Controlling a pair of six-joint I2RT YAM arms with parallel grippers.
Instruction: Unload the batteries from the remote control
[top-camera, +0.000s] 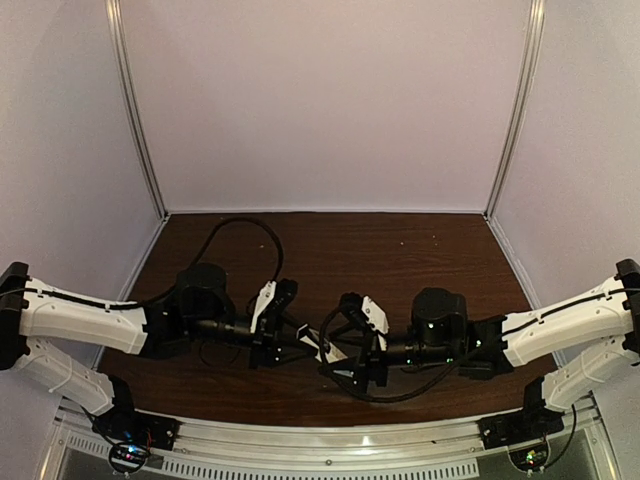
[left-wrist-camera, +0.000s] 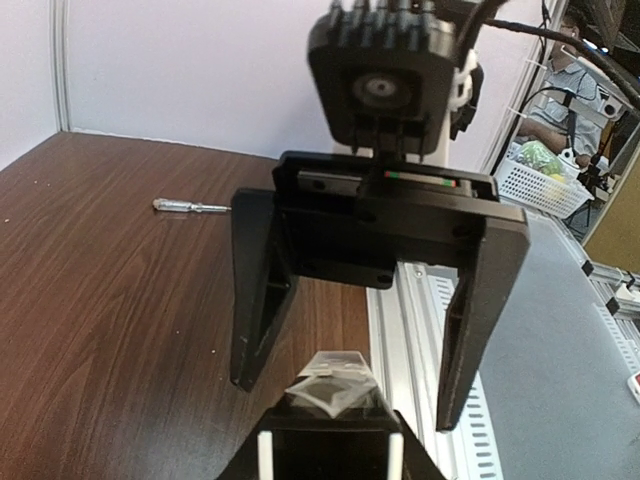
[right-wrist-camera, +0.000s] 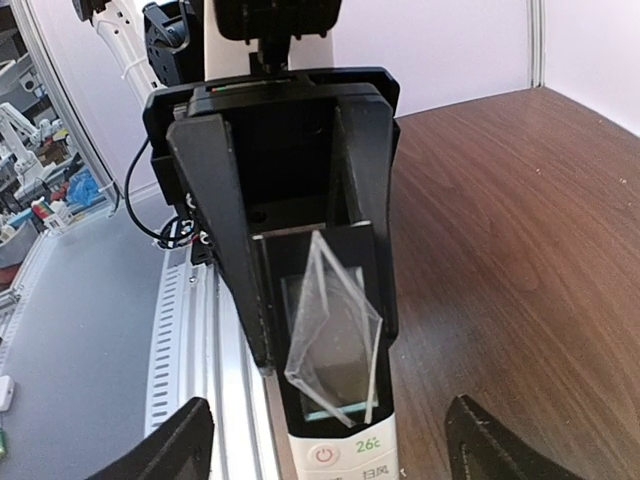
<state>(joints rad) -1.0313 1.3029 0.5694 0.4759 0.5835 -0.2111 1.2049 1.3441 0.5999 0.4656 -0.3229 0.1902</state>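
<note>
**Around your fingers: brown table, one stray screwdriver, clutter off the edge.**
In the left wrist view a slim screwdriver (left-wrist-camera: 190, 206) lies flat on the dark wood-grain table (left-wrist-camera: 90, 330), well beyond the black fingers (left-wrist-camera: 262, 290) and off to their left, touching nothing. Between and behind those fingers you see a silver slotted rail (left-wrist-camera: 410, 340) edging the table. Far off to their right a white basket (left-wrist-camera: 545, 185) holds something green. From above, pale walls (top-camera: 320, 100) close the table's far side and flanks.

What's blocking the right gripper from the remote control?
Nothing visible. The remote control lies between the right gripper's open fingers; the left gripper clamps its other end. A clear plastic flap sticks up from its face.
</note>
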